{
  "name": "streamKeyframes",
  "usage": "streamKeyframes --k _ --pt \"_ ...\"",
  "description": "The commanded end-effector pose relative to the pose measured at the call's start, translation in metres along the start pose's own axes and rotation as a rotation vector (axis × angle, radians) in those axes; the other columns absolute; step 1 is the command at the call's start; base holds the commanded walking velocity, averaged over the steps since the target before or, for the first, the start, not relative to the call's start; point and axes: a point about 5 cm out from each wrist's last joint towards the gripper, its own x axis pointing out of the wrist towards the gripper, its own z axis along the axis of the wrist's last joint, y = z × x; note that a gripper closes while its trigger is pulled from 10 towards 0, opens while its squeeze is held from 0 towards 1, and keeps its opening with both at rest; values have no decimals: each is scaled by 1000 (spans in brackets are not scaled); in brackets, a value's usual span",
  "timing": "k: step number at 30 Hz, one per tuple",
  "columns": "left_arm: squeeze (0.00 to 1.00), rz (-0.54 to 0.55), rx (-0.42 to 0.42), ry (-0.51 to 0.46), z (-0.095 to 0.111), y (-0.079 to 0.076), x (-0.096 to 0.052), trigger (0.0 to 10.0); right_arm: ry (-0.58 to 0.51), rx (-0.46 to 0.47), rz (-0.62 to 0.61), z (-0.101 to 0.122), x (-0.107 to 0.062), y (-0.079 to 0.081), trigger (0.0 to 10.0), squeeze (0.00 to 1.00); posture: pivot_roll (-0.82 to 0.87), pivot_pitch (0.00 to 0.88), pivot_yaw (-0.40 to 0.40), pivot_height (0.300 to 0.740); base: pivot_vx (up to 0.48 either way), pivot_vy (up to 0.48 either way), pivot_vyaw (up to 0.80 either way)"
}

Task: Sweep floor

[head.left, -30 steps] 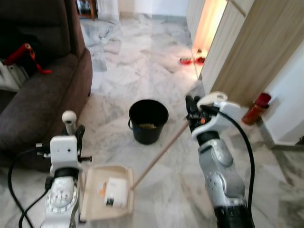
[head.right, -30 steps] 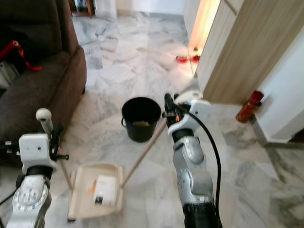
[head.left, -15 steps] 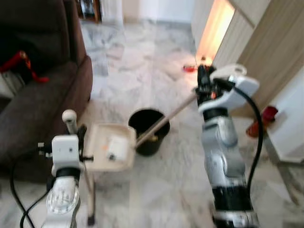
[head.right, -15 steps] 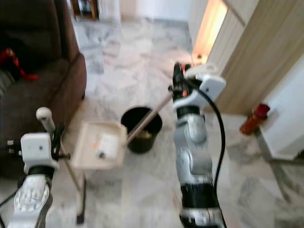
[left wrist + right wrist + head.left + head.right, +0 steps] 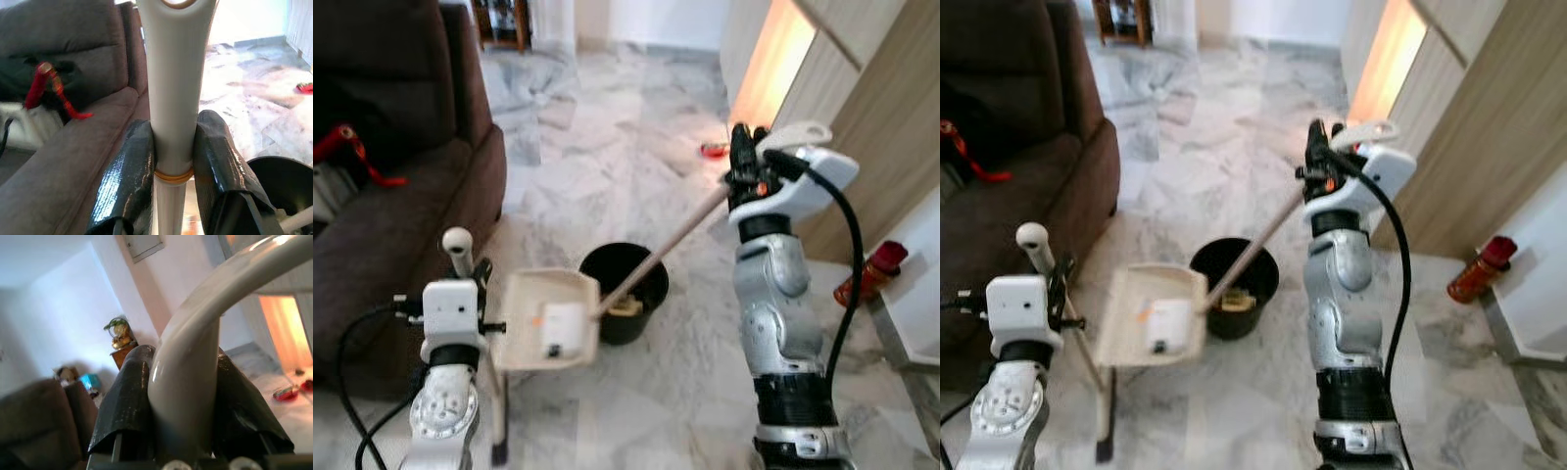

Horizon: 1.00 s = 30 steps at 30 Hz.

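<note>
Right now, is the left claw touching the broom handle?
Touching. In the left wrist view, the left claw has both black fingers pressed against the white broom handle, with no gap on either side.

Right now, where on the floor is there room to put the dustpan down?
Bare marble floor lies between the sofa and the wooden cabinet, beyond the black bucket. It is crowded near the robot: the right gripper holds the dustpan beside the bucket, and the left gripper holds the broom handle.

Right gripper [image 5: 183, 396] clamps cream dustpan handle [image 5: 195, 342]
</note>
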Motion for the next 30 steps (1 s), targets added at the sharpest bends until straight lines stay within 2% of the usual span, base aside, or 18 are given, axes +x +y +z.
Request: streamKeyframes --k 1,18,30 --pt "0 -12 -12 -61 12 -5 2 10000 -55 -8 -29 13 1 -10 10000 0 69 90 -39 740 356 0 -800" --pt "0 -13 -14 -64 12 -6 0 10000 -59 4 -21 12 -1 -8 10000 0 73 95 -41 740 356 0 -47" --pt "0 -25 0 -53 10 -6 -7 10000 -65 19 -11 13 0 -5 10000 0 75 96 -42 740 352 0 0"
